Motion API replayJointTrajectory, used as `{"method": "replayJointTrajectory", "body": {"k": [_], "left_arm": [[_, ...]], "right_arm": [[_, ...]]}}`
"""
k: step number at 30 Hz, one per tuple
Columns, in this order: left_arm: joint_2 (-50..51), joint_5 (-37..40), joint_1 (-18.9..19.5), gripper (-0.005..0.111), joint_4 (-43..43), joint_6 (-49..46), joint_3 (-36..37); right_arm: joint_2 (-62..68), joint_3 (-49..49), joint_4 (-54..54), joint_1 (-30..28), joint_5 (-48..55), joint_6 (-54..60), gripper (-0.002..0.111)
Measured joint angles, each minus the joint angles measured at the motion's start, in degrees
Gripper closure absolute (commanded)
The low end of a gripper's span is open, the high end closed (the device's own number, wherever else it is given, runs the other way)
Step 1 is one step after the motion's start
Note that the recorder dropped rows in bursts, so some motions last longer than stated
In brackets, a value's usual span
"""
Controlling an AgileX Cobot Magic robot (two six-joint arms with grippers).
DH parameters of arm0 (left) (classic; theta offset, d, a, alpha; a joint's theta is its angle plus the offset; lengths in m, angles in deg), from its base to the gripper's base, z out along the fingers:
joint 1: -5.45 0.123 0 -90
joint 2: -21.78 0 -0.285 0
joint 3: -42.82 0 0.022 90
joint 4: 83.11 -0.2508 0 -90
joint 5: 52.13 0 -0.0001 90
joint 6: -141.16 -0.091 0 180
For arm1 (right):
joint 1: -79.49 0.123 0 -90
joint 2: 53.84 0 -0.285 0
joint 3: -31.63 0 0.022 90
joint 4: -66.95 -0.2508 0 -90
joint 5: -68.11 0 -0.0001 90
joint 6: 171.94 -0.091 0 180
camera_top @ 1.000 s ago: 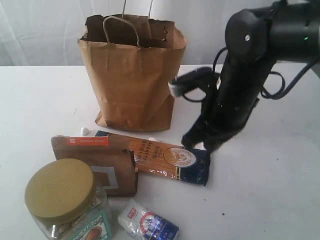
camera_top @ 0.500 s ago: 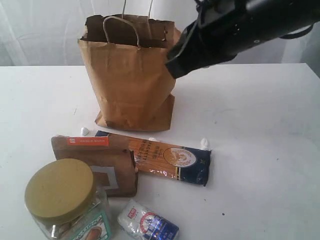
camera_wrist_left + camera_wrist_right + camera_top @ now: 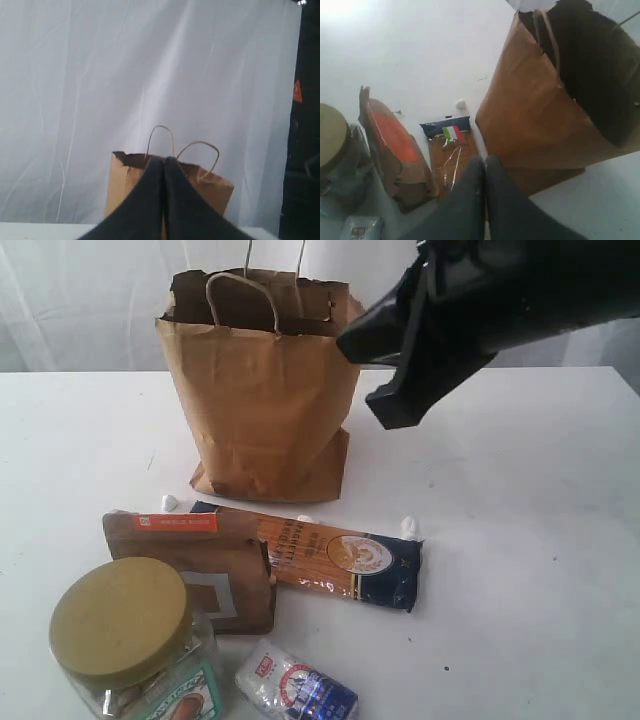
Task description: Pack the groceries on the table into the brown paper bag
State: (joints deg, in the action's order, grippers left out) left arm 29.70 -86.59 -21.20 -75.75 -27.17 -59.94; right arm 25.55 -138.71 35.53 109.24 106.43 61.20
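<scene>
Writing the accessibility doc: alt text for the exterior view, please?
A brown paper bag stands upright on a white table, the blurred black right end effector hanging near its top. In front sit a spaghetti pack, brown pouch, gold-lidded jar and small packet.

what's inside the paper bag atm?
The brown paper bag stands open. The right wrist view looks into its mouth and shows only a dark interior, with nothing recognisable in it. The bottom is hidden by shadow and the front wall.

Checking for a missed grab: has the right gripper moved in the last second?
Yes. The right gripper rose from the spaghetti pack's right end to beside the bag's top right corner in the exterior view, shut and empty.
</scene>
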Motion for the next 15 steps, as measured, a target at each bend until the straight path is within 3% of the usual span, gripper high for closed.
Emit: {"method": "replayJointTrajectory", "body": {"k": [4, 10, 15], "left_arm": [[0.00, -5.02, 0.00, 0.107, 10.01, -0.01, 0.00], [-0.13, -19.08, 0.00, 0.107, 38.00, -12.44, -1.63], [0.18, -27.23, 0.00, 0.107, 45.09, -23.05, -10.10]], "right_arm": [[1.40, 0.15, -3.92, 0.00, -9.29, -0.70, 0.108], [3.35, 0.15, -17.84, 0.00, -27.36, -4.58, 0.108], [5.26, 0.15, -24.40, 0.00, -39.50, -7.27, 0.108]]}}
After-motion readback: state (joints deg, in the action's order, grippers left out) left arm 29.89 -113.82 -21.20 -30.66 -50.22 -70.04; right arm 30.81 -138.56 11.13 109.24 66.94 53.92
